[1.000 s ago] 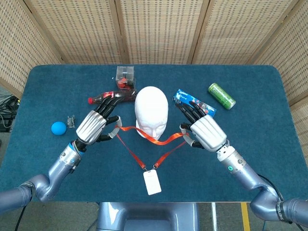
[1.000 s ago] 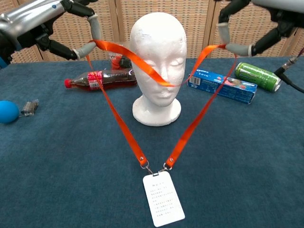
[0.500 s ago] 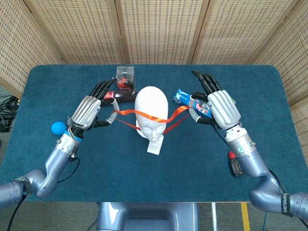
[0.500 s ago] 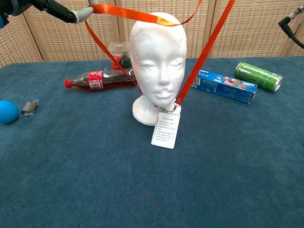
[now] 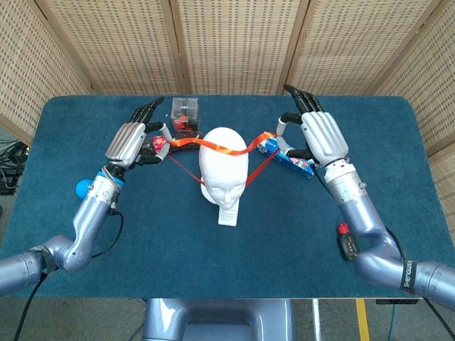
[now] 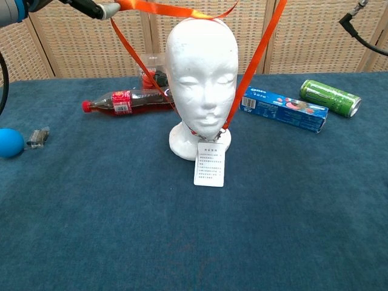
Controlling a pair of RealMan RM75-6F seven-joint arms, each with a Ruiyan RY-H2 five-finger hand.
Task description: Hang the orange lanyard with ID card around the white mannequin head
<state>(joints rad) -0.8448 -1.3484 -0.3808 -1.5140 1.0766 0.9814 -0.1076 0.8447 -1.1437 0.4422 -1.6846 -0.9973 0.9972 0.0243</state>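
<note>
Head view: the left hand (image 5: 129,141) and right hand (image 5: 318,135) are raised on either side of the white foam mannequin head (image 5: 223,165), each gripping the orange ribbon lanyard (image 5: 229,150), whose loop drapes across the crown. The white ID card (image 5: 228,214) hangs in front of the neck. Chest view: a left fingertip (image 6: 109,10) holds the lanyard taut above the crown; both straps descend beside the face to the card above the blue bench (image 6: 194,236).
</note>
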